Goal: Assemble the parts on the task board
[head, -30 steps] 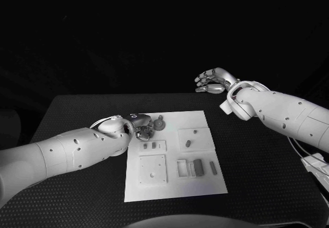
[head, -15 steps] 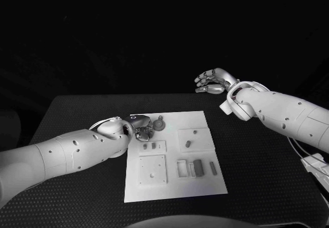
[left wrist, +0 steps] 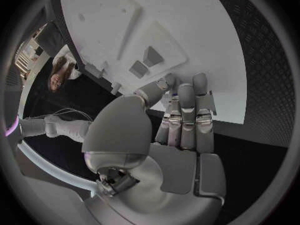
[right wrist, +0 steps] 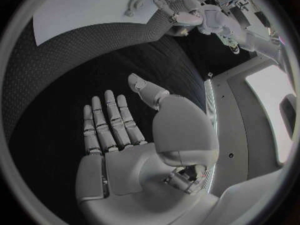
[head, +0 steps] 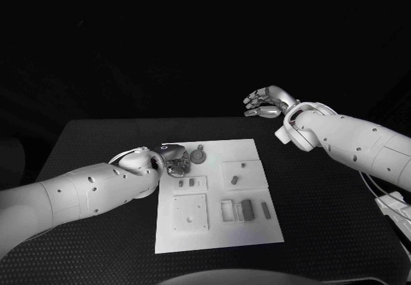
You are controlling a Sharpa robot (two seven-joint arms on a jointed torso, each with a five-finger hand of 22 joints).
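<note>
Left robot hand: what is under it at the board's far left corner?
The left robot hand hovers over the white task board, beside a round grey part. Whatever lies directly beneath its fingers is covered.

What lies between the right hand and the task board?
Only bare black table, in the head view: the right hand hovers beyond the task board.

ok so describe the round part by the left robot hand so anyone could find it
On the white board, look to its far edge. The round part lies there, just beside the left robot hand. It is a disc with a small tab, unlike the blocky pieces nearer.
</note>
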